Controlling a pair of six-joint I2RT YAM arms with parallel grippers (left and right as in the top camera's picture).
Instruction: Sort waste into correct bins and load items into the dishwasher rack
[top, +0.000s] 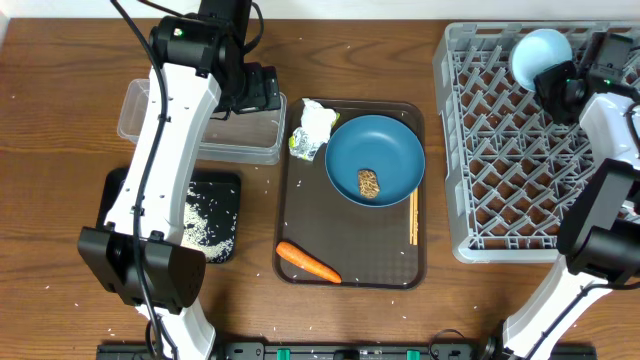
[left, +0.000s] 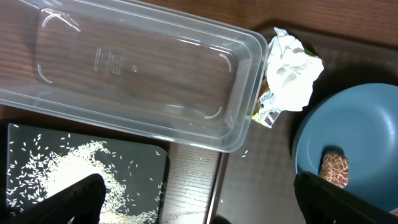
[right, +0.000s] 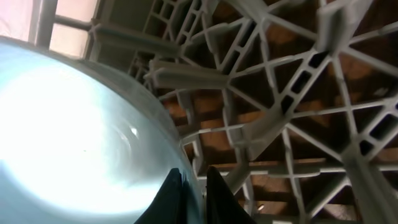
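Observation:
My right gripper (right: 194, 186) is shut on the rim of the white bowl (top: 540, 55), held over the far part of the grey dishwasher rack (top: 500, 140); the bowl fills the left of the right wrist view (right: 74, 137). My left gripper (left: 193, 205) is open and empty, above the clear tub (top: 200, 135) and the black tray (top: 215, 215) with white rice (left: 74, 168). The brown food lump (top: 369, 183) lies on the dark-blue plate (top: 375, 158). The crumpled wrapper (top: 313, 130), the carrot (top: 308, 262) and the chopsticks (top: 414, 218) lie on the brown serving tray (top: 300, 215). The cups are out of view.
Loose rice grains are scattered on the wooden table around the black tray. The rack (right: 280, 93) stands at the right edge of the table, its pegs close under my right gripper.

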